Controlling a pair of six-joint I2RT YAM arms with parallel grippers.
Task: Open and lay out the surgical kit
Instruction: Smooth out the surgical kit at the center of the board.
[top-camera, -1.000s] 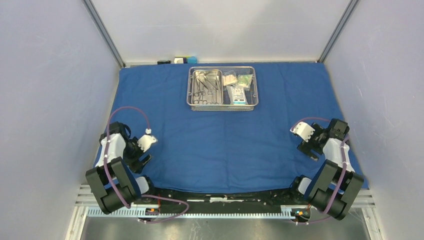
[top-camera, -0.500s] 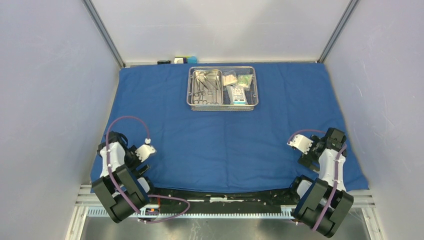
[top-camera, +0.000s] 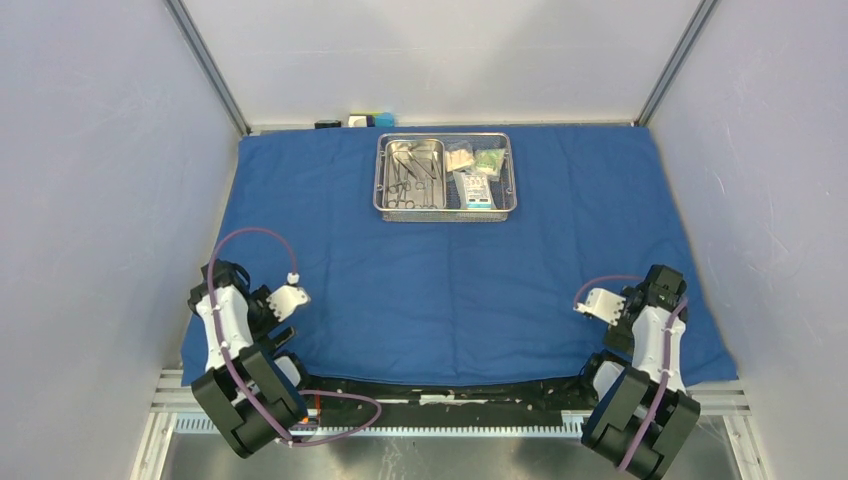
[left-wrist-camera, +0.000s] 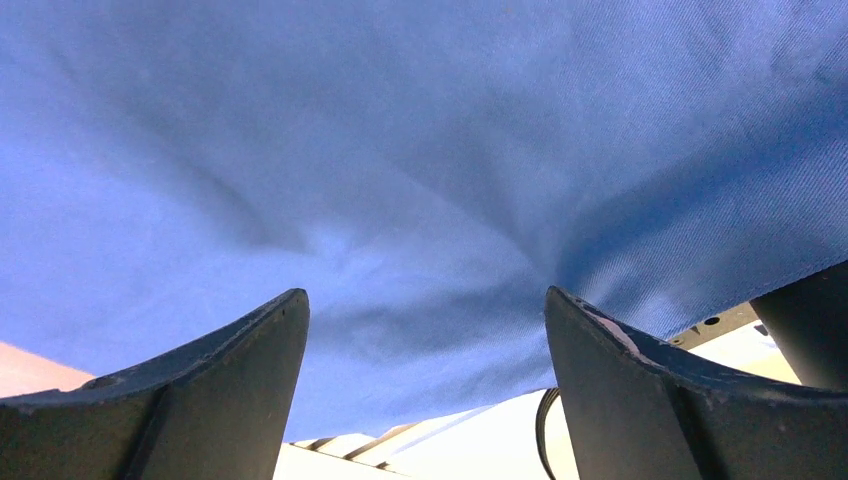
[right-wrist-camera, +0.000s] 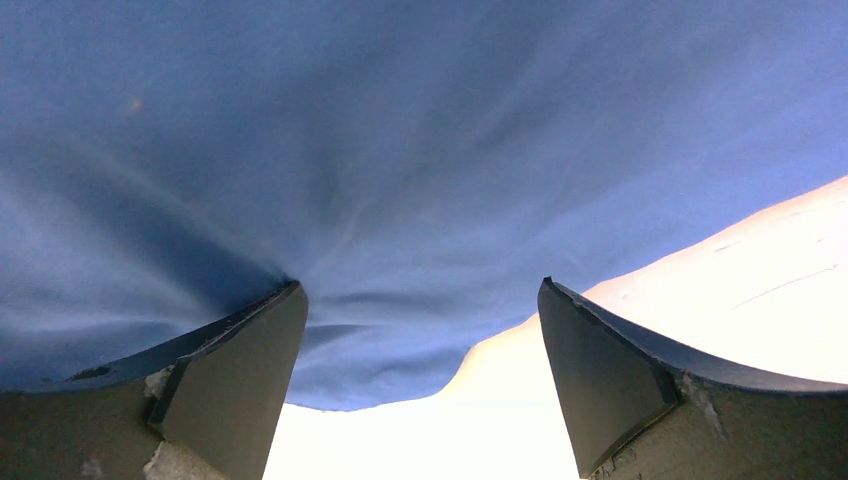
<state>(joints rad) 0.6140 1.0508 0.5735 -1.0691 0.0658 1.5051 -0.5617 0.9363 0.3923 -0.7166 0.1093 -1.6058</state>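
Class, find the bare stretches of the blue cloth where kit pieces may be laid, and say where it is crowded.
The widest bare stretch of the blue cloth lies between the mesh tray and the left gripper and right gripper. Bare strips flank the tray left and right. Crowded: the tray, filled with instruments and packets.

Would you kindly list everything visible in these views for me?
cloth wrap: one, blue, spread flat over the table
mesh tray: one, steel, far centre of the cloth
inner pan: one, steel, left half of the tray
instruments: several, exact count unclear, metal, in the pan
packets: three, clear, right half of the tray
small objects: about three, black, white and blue, beyond the cloth's far edge
left hand: one, dark, open, near left corner
right hand: one, dark, open, near right corner
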